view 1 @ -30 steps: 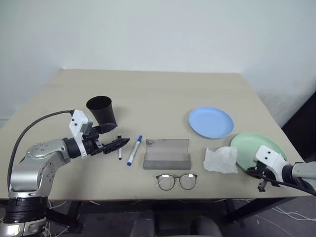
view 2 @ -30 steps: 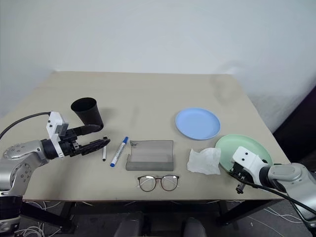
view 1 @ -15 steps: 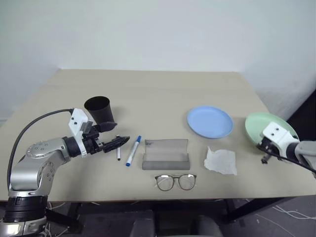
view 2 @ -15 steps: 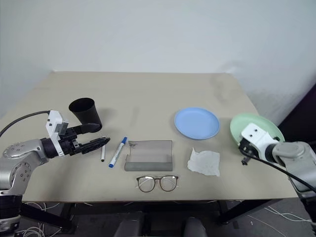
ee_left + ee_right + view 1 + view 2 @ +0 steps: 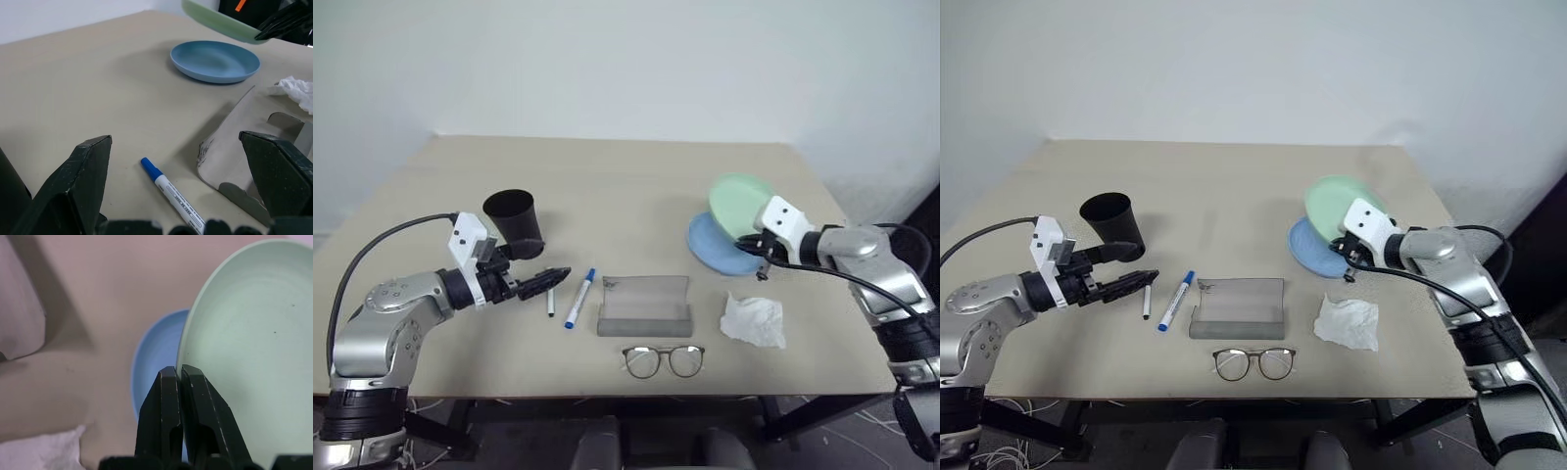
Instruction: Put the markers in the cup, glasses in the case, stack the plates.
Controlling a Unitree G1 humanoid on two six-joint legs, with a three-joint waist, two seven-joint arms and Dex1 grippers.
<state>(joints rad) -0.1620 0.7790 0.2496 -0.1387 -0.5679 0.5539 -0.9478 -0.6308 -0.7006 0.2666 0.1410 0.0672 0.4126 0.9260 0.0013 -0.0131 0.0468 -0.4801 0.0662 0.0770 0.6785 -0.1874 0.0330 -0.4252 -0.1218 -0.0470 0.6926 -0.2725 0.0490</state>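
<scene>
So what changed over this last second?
The right gripper, shut on the mint green plate, lifted it off the table's near right edge and carried it over the light blue plate. The left gripper stayed open beside the markers; everything else is unmoved.

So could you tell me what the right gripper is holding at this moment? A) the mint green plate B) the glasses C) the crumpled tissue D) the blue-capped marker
A: the right gripper is shut on the rim of the mint green plate, held tilted above the blue plate.
</scene>
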